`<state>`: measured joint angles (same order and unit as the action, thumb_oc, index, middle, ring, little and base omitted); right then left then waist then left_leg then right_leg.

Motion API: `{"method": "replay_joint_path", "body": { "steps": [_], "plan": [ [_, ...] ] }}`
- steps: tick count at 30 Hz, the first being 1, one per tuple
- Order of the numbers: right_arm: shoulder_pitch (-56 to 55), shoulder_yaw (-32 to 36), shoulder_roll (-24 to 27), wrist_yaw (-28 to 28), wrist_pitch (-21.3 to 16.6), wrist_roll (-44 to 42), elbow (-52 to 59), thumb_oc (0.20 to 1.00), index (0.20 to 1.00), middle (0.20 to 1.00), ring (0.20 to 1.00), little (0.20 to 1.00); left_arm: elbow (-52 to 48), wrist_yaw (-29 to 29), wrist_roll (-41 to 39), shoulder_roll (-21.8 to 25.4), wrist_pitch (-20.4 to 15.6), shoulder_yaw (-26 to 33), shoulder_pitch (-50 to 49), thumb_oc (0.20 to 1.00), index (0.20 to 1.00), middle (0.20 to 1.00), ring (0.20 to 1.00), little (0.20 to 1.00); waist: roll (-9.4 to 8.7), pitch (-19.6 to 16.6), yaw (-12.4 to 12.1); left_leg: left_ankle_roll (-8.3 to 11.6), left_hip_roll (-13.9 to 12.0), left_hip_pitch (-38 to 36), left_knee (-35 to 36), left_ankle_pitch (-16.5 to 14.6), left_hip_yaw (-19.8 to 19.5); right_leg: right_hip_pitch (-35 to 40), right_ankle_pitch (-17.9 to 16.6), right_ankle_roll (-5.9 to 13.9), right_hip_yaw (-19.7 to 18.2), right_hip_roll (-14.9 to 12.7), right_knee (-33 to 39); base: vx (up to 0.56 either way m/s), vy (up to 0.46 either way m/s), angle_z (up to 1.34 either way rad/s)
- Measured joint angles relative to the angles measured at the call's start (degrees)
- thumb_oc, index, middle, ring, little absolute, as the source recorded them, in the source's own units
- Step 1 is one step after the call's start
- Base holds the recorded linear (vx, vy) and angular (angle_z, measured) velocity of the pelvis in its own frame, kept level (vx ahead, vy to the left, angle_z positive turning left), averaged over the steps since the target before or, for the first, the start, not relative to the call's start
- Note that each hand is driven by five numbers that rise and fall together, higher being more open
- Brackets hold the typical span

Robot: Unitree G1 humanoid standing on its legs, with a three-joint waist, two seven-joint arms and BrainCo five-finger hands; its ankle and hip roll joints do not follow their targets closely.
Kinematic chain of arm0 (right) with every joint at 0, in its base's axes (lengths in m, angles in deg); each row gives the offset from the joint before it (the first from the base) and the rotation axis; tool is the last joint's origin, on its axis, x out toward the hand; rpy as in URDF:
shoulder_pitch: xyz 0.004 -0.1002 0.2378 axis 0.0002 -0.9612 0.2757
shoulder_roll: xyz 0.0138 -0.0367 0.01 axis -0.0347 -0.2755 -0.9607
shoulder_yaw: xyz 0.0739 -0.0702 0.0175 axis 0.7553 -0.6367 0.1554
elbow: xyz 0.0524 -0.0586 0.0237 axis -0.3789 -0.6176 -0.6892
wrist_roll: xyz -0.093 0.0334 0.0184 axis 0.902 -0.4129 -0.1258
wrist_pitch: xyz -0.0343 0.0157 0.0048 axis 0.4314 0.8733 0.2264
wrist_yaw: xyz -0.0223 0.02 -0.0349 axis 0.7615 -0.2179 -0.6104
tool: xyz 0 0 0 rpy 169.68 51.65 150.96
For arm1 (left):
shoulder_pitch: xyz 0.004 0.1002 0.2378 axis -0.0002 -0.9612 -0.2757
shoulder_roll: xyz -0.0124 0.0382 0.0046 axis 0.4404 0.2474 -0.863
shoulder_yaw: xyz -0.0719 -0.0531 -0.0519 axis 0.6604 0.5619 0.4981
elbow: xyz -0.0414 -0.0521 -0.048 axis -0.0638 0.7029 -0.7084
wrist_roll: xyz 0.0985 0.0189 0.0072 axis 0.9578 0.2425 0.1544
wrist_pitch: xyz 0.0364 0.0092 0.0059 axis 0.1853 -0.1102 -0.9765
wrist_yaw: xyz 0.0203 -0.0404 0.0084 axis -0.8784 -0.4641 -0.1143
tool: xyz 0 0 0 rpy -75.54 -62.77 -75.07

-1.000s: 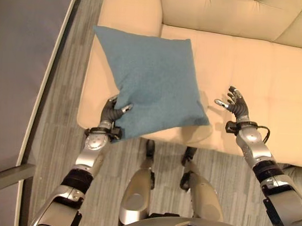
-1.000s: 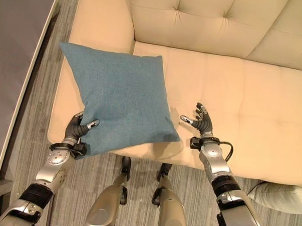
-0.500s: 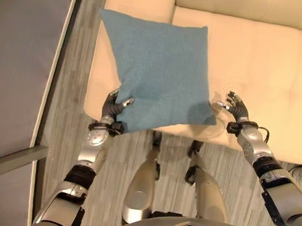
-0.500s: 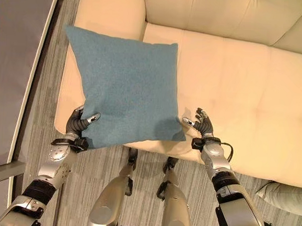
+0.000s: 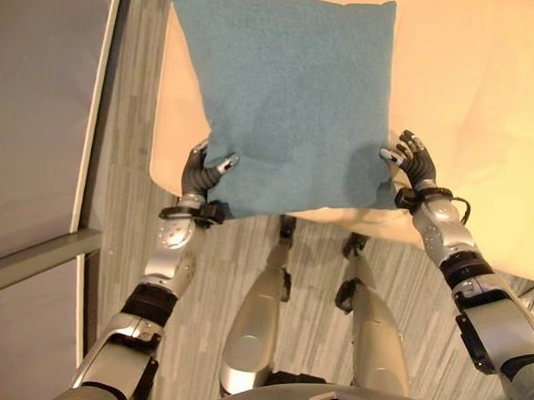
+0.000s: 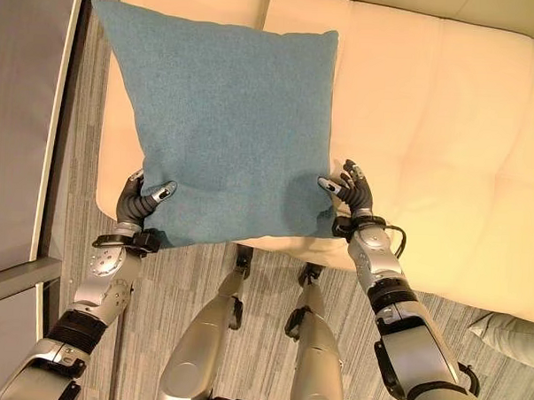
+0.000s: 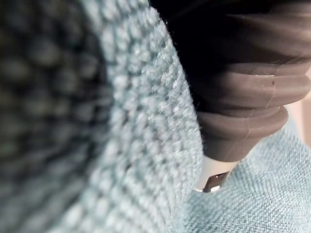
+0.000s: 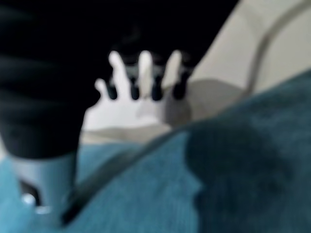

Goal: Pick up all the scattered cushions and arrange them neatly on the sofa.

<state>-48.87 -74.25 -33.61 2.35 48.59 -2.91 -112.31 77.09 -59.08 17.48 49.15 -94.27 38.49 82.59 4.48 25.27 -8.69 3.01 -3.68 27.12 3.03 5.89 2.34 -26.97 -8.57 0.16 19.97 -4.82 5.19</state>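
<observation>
1. Two hands frame your blue cushion (image 6: 226, 118). Your left hand (image 6: 139, 204) has fingers and thumb curled round its near left corner, while your right hand (image 6: 352, 191) sits at the near right corner with fingers spread and only lightly bent, its thumb tip touching the edge — no real grip there.
2. The cushion looks soft and light, its woven cover giving friction rather than slip. It will probably sag from a single corner, so take both near corners, or the side seams, to keep it flat.
3. Past your hands, the cushion hangs over the cream sofa (image 6: 448, 119) near its left end — I cannot tell whether it rests on the seat.
4. Beyond, open seat runs to your right for placing.
</observation>
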Motion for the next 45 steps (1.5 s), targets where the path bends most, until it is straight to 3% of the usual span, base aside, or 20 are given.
{"method": "replay_joint_path", "body": {
  "steps": [5,13,14,24,34,40,45],
  "plan": [
    [1.35,-0.79,-4.49,-1.13,-0.76,-1.67,0.01,1.000,1.000,1.000,1.000,1.000,0.15,-2.56,-0.01,-2.50,-0.26,0.15,0.63,0.200,0.200,0.200,0.200,0.200,0.01,-0.03,-0.06,0.24,-0.07,-0.01,0.10,0.46,-0.10,0.00,-0.28,-0.29,0.02,0.10,0.00,0.00,0.000,0.00],
    [1.23,-4.57,-5.09,-2.93,-1.61,-2.19,0.90,1.000,1.000,1.000,1.000,1.000,2.91,-5.51,-0.02,-4.18,-0.43,0.09,1.75,0.200,0.200,0.200,0.200,0.200,-0.02,-0.15,-0.01,0.17,-0.19,-1.52,0.03,1.01,-0.16,1.63,-0.81,-0.52,0.12,0.21,0.00,0.00,0.000,0.00],
    [1.09,-4.57,-5.15,-2.97,-1.61,-2.19,0.90,0.200,0.200,0.200,0.200,0.200,3.36,-5.53,-0.02,-4.17,-0.43,0.10,1.79,0.200,0.200,0.200,0.200,0.200,-0.03,-0.19,0.00,0.18,-0.20,-1.96,0.05,1.01,-0.19,2.03,-0.81,-0.52,0.14,0.23,0.00,0.00,0.000,0.00],
    [-5.84,-6.71,-6.29,-3.00,-1.80,-4.35,5.52,0.200,0.200,0.200,0.200,0.200,4.48,-7.45,-1.43,-5.35,-0.20,-0.04,-0.43,0.200,0.200,0.200,0.200,0.200,-0.25,-0.58,0.39,0.27,-0.04,-5.91,-0.01,1.18,-0.46,6.25,-0.88,-0.55,0.57,0.07,0.00,-0.03,0.030,0.02],
    [-15.95,-5.87,-8.19,-2.95,-0.58,-1.68,8.85,0.200,0.200,0.200,0.200,0.200,3.81,-7.64,-1.43,-5.73,2.02,-1.01,-7.33,0.200,0.200,0.200,0.200,0.200,-3.49,-2.76,2.18,0.01,0.61,-13.22,0.64,0.85,0.32,12.78,-0.08,0.59,-0.69,-0.26,0.02,0.02,0.057,-0.04],
    [-25.82,-0.96,-9.74,-2.87,0.76,1.45,15.20,0.200,0.200,0.200,0.200,0.200,-0.70,-7.47,-1.01,-5.82,4.39,-2.10,-14.08,0.200,0.200,0.200,0.200,0.200,-4.88,-3.69,3.97,-0.90,1.08,-20.55,0.92,-0.71,2.87,18.66,0.19,1.04,-3.28,-0.69,0.02,0.05,0.125,-0.20],
    [-30.85,1.88,-9.87,-2.80,1.14,4.80,19.30,0.200,0.200,0.200,0.200,0.200,-1.45,-6.55,-0.86,-5.88,5.76,-2.85,-16.11,0.200,0.200,0.200,0.200,0.200,-6.64,-7.89,7.43,-1.93,2.32,-23.50,0.99,-2.16,5.82,19.81,-0.33,2.17,-6.07,-1.33,-0.04,0.01,0.144,-0.30]
  ]
}}
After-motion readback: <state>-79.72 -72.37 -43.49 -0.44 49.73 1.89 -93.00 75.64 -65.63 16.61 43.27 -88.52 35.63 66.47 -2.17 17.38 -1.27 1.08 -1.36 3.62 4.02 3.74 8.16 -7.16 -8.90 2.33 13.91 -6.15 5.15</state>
